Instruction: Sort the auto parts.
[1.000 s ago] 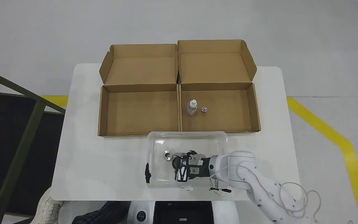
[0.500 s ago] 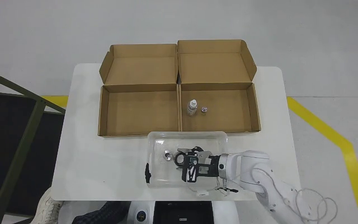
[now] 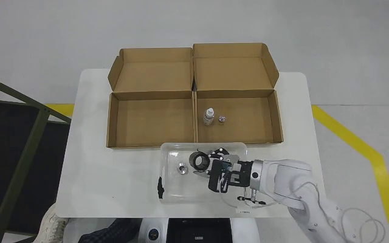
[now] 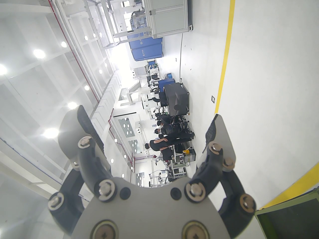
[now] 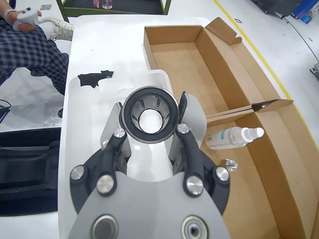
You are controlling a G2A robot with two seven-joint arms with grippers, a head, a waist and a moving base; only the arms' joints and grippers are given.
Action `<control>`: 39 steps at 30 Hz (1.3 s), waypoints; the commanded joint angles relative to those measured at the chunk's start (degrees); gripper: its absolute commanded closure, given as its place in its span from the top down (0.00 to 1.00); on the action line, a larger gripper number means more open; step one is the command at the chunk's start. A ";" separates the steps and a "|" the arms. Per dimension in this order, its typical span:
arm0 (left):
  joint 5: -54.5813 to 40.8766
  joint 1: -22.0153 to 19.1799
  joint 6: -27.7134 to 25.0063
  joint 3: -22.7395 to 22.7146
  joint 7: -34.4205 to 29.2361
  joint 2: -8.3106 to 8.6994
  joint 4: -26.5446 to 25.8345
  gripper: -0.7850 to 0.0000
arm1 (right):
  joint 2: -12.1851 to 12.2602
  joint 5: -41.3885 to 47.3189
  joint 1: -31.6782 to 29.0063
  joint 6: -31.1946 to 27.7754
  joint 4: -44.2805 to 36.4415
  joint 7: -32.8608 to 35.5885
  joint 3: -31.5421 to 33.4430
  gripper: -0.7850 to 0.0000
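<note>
Black-rimmed ring [image 5: 150, 105], clamped in my right jaws over the clear tray [image 3: 173, 182], bore toward my wrist, lies just short of the cardboard boxes [image 3: 152, 118] beyond it, while my left jaws gape wide, empty.

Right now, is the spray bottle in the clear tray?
No, the bottle lies in the right box, beside a small metal part.

Your right arm [image 3: 285, 185] is raised over the near edge of the table, forearm stretched leftward from the near right, wrist about level. Its right gripper [image 5: 150, 101] has both fingers pressed against the sides of a black-rimmed ring [image 5: 149, 138]. Your left gripper [image 4: 148, 115] points out into the room, fingers spread wide
</note>
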 commanded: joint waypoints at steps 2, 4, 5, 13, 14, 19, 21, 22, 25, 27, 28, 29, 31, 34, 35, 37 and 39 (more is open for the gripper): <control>0.00 0.00 0.00 0.00 0.00 0.00 0.00 1.00 | -0.03 0.73 0.54 0.65 -1.13 -0.19 0.26 0.00; 0.00 0.00 0.00 0.00 0.00 0.00 0.00 1.00 | -0.03 1.26 0.79 1.02 -1.98 -0.05 0.41 0.00; 0.00 0.00 0.00 0.00 0.00 0.00 0.00 1.00 | -0.04 1.45 0.95 1.24 -2.27 0.12 0.43 0.00; 0.00 0.00 0.00 0.00 0.00 0.00 0.00 1.00 | -0.29 2.85 3.10 2.23 -2.20 0.44 -0.58 0.00; 0.00 0.00 0.00 0.00 0.00 0.00 0.00 1.00 | -0.33 3.06 3.38 2.35 -2.04 0.43 -0.76 0.00; 0.00 0.00 0.00 0.00 0.00 0.00 0.00 1.00 | -0.54 4.00 4.97 3.05 -0.95 0.18 -1.28 0.00; 0.00 0.00 0.00 0.00 0.00 0.00 0.00 1.00 | -0.62 4.41 5.56 3.39 -0.55 -0.01 -1.31 0.00; 0.00 0.00 0.00 0.00 0.00 0.00 0.00 1.00 | -0.65 4.59 5.80 3.52 -0.30 -0.10 -1.32 0.00; 0.00 0.00 0.00 0.00 0.00 0.00 0.00 1.00 | -0.72 4.96 6.46 3.91 0.44 -0.29 -1.34 0.00; 0.00 0.00 0.00 0.00 0.00 0.00 0.00 1.00 | -0.78 5.21 6.81 4.21 0.98 -0.42 -1.41 0.00; 0.00 0.00 0.00 0.00 0.00 0.00 0.00 1.00 | -0.81 5.36 6.96 4.37 1.29 -0.52 -1.45 0.00; 0.00 0.00 0.00 0.00 0.00 0.00 0.00 1.00 | -0.84 5.53 7.12 4.47 1.61 -0.65 -1.51 0.00; 0.00 0.00 0.00 0.00 0.00 0.00 0.00 1.00 | -0.92 5.76 7.55 4.67 2.25 -0.88 -1.69 0.00; 0.00 0.00 0.00 0.00 0.00 0.00 0.00 1.00 | -1.11 6.21 8.44 5.09 3.47 -1.14 -2.30 0.00; 0.00 0.00 0.00 0.00 0.00 0.00 0.00 1.00 | -1.19 6.34 8.84 5.25 3.96 -1.20 -2.55 0.00; 0.00 0.00 0.00 0.00 0.00 0.00 0.00 1.00 | -1.38 6.61 9.71 5.61 4.86 -1.16 -3.21 0.00; 0.00 0.00 0.00 0.00 0.00 0.00 0.00 1.00 | -1.63 6.90 10.72 6.18 5.96 -0.99 -4.04 0.00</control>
